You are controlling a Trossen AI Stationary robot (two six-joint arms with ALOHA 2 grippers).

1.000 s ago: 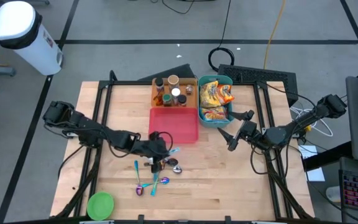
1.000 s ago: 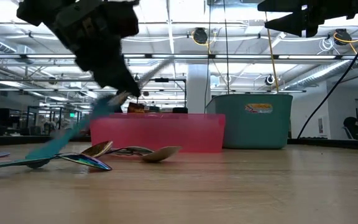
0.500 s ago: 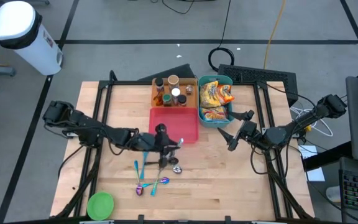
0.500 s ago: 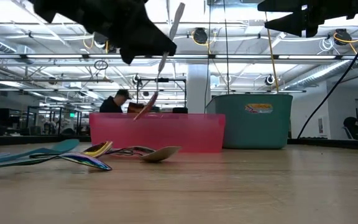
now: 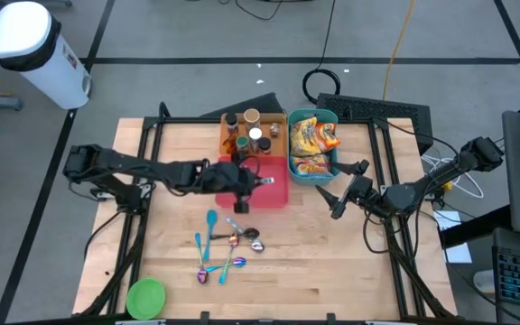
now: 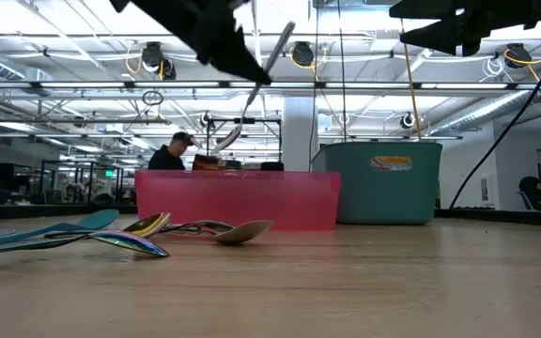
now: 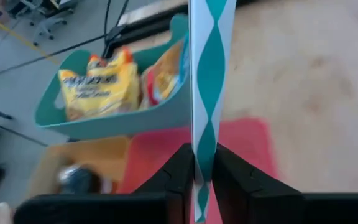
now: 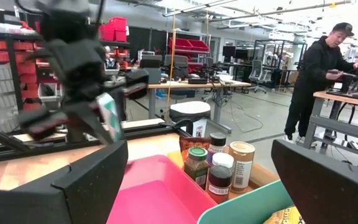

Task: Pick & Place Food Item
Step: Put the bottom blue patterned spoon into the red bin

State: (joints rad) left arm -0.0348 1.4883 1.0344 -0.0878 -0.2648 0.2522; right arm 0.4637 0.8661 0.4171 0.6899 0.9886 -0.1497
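My left gripper [image 5: 242,177] is shut on a thin spoon [image 6: 256,89] with a teal-and-white wavy handle [image 7: 205,74], above the pink bin [image 5: 264,191]. The low view shows the spoon slanting below the gripper [image 6: 238,56]. Several other spoons [image 5: 228,246] lie flat on the wood near the table's middle. My right gripper [image 5: 336,199] is open and empty, to the right of the teal bin [image 5: 332,173] that holds yellow snack bags [image 5: 311,137]. My left gripper pinches the spoon's flat handle [image 7: 204,140] between its two fingers [image 7: 180,168], which close on its two edges. The handle runs on forward past the fingertips. The spoon is lifted clear above the pink bin and slants, its bowl end [image 6: 227,141] lowest.
A box of spice jars [image 5: 251,134] stands behind the pink bin. A green bowl [image 5: 146,296] sits at the near left corner. Black frame rails [image 5: 147,153] run along the table's sides. A person [image 8: 319,68] stands in the room beyond.
My left gripper has risen from the spoons on the table and gone toward the far edge, over the pink bin. It carries the spoon, now lifted clear and slanting. The other spoons stay on the wood.
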